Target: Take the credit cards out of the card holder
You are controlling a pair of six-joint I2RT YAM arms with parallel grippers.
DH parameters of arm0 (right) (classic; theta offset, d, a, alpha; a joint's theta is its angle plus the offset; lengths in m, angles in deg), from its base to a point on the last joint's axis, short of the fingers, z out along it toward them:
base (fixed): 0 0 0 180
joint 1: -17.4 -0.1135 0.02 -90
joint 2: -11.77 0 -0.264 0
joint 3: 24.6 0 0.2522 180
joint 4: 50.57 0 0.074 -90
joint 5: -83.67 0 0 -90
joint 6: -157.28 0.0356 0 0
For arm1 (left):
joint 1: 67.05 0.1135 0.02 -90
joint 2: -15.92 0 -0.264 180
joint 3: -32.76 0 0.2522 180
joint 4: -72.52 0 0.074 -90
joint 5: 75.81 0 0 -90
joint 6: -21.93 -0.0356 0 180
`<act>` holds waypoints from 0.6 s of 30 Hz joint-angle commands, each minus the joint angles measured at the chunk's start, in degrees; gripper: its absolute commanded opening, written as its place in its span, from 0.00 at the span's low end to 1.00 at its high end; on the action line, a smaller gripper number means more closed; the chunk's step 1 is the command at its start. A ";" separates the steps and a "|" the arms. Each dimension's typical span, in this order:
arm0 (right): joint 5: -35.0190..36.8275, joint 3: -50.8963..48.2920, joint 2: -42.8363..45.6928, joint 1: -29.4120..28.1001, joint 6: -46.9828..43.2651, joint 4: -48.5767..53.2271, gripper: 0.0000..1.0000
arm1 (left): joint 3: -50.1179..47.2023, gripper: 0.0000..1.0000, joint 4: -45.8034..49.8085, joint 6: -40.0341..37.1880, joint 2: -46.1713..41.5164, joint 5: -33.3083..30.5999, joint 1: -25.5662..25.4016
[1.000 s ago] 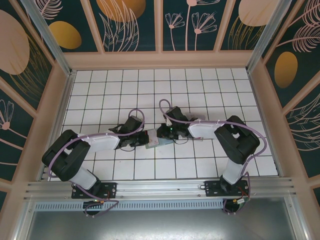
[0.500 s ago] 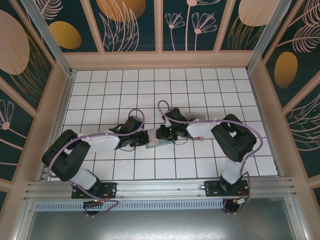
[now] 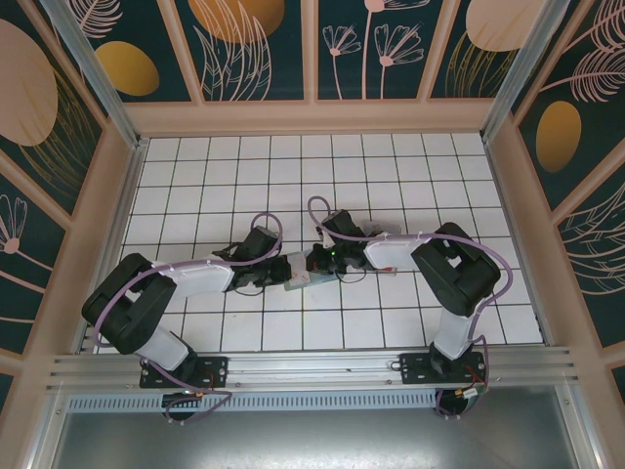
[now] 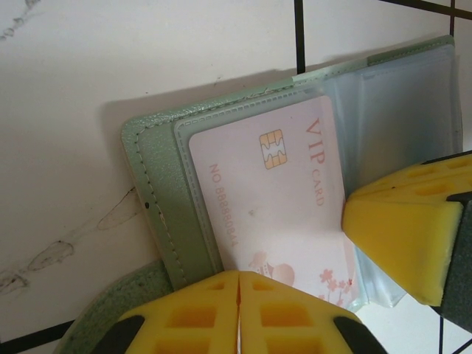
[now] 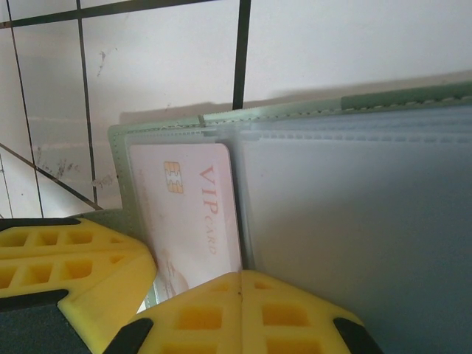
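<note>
The sage-green stitched folding card holder [image 3: 299,279] lies open on the white-tiled counter [image 3: 391,176], between the two end effectors. Its clear plastic sleeves are cut off at the frame edge in the right wrist view.

One sleeve holds a pale pink plastic credit card [image 4: 273,199] with a gold chip. The card reads "VIP CARD" and carries a number starting "NO 8888"; the remaining digits are hard to read. A pink flower print at one end of the card is partly covered.

Left end effector [image 4: 237,310]: yellow fingertips slightly open at the holder's edge, over the card's flowered end. Right end effector [image 5: 240,313]: fingertips closed, on the clear sleeves beside the card. Whether either pinches a sleeve cannot be seen.
</note>
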 commanded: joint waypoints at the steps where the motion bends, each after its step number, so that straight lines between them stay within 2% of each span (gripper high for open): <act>1: 1.54 -1.07 2.76 0.50 -0.50 0.56 0.00 | -0.26 0.15 6.63 -0.87 -0.42 -2.53 0.10; 10: 1.65 -3.83 5.20 2.05 -0.73 1.09 0.00 | -0.38 0.14 6.58 -0.73 -0.69 -2.51 0.13; 13: 0.07 -3.73 4.71 2.05 -0.64 -0.13 0.00 | -0.39 0.07 5.95 -0.78 -0.38 -1.81 0.17; 16: -0.55 -2.50 3.28 1.61 -0.75 -0.46 0.14 | -0.29 0.02 5.49 -0.77 0.23 -1.31 0.11; 18: -0.88 -1.84 2.18 1.51 -0.66 -0.79 0.20 | -0.31 0.00 5.48 -0.75 0.66 -1.10 0.18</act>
